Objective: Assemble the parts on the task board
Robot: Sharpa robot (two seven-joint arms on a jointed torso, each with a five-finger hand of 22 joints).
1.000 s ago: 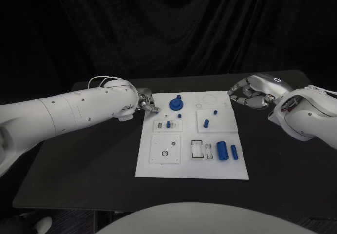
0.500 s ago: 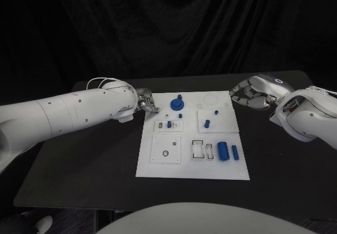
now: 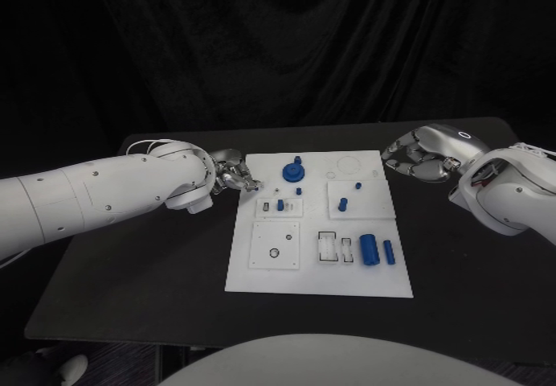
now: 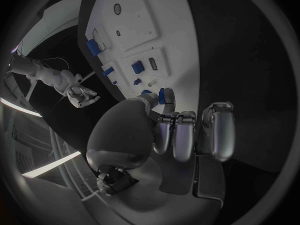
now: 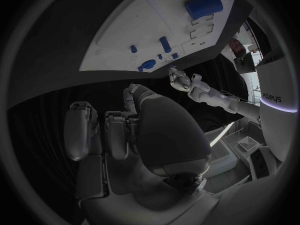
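The left hand (image 3: 238,176), fingers curled around a small blue piece, hovers at the task board (image 3: 319,277) edge; the next move likely requires reaching the blue round part (image 3: 292,170).

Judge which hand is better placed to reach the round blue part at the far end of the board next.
Probably the left. The left hand sits at the task board's far left corner, close beside the round blue part. The right hand hovers off the board's right edge, farther away, fingers curled in.
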